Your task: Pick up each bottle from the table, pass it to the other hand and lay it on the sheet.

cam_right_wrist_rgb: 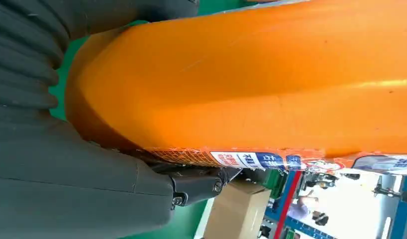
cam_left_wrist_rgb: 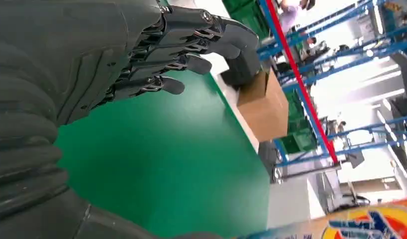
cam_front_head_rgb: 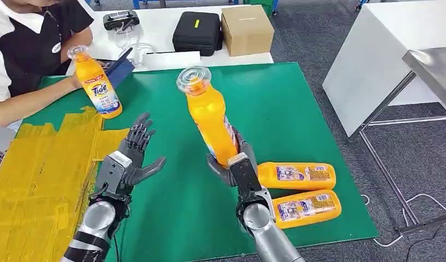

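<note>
- Right hand (cam_front_head_rgb: 238,166) — fingers wrapped round the base of an orange bottle (cam_front_head_rgb: 210,115), held above the green tabletop (cam_front_head_rgb: 297,109) at frame centre.
- Bottle's long axis runs nearly upright, tilted slightly; its clear cap (cam_front_head_rgb: 193,79) points toward the upper left of the frame.
- Left hand (cam_front_head_rgb: 134,155), lower left — fingers (cam_left_wrist_rgb: 191,63) spread, palm open, holding nothing, beside the yellow sheet (cam_front_head_rgb: 41,164).
- Handling, judged: rigid smooth plastic, probably liquid-filled, so moderately heavy and somewhat slippery; the mid-body, above the right hand's grip, looks the best place for the left hand to take hold.
- Two more bottles (cam_front_head_rgb: 297,176) lie flat at lower right, just beside the right arm.
- Another bottle stands upright on the table near a person's hand at upper left.
</note>
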